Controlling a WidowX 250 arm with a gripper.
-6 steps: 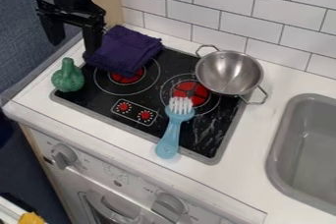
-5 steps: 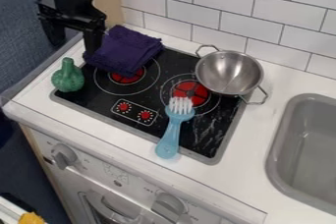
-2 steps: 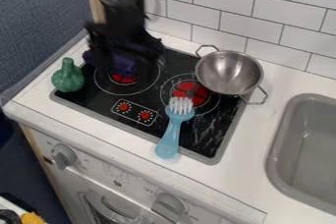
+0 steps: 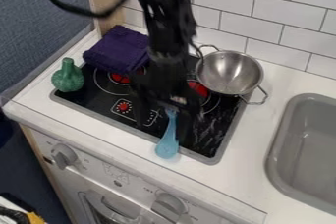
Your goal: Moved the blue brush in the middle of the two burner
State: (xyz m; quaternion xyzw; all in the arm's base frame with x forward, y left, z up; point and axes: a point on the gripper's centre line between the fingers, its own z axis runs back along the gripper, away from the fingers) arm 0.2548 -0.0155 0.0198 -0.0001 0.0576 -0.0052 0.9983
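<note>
Blocked beneath the black claw [image 4: 161,124] by the blue plastic brush [image 4: 168,144]; behind and right, by the two-handled steel bowl [image 4: 230,73]; left, by the bulbous green toy [image 4: 68,76]. Passable well right, over the white counter [image 4: 255,142].

The black robot arm [image 4: 167,26] comes in from the far edge, a bit blurred, and a cable [image 4: 66,7] makes a curve at its left. The gripper [image 4: 161,128] hangs downwards, with its two fingers [image 4: 184,126] standing apart, left and right.
</note>
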